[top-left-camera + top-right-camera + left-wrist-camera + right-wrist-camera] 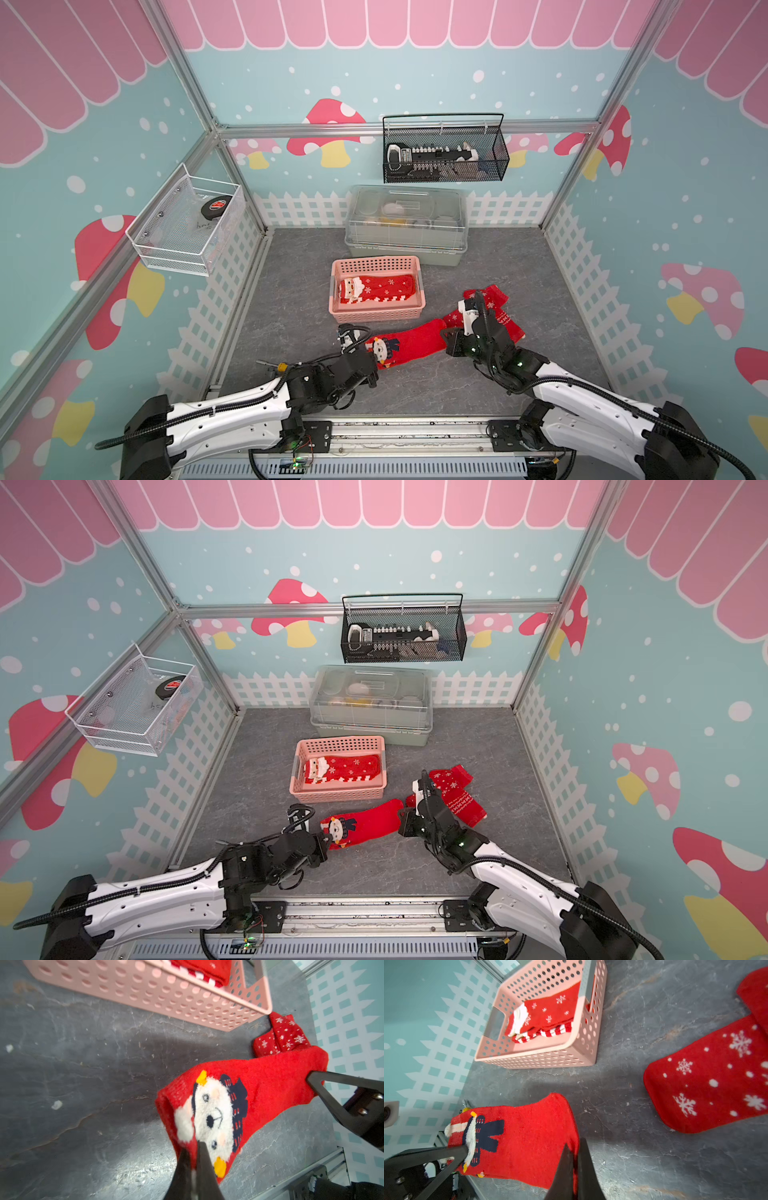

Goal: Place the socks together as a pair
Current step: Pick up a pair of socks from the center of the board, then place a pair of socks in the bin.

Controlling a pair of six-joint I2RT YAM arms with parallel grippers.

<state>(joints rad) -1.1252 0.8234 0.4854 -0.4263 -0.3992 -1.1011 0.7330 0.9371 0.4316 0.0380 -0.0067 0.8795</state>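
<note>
A red sock with a white bear face (415, 338) (370, 818) hangs stretched between my two grippers, just above the grey table. My left gripper (372, 359) (194, 1147) is shut on its cuff beside the bear face. My right gripper (446, 332) (576, 1147) is shut on its toe end. Two red snowflake socks (505, 316) (708, 1078) lie overlapping on the table behind the right gripper, partly hidden by that arm. More red socks (382, 286), one with a Santa face, lie in the pink basket (376, 313).
A clear-lidded box (405, 224) stands behind the pink basket. A black wire basket (444, 151) hangs on the back wall and a white mesh basket (187, 224) on the left wall. A metal rail (407, 432) runs along the front edge.
</note>
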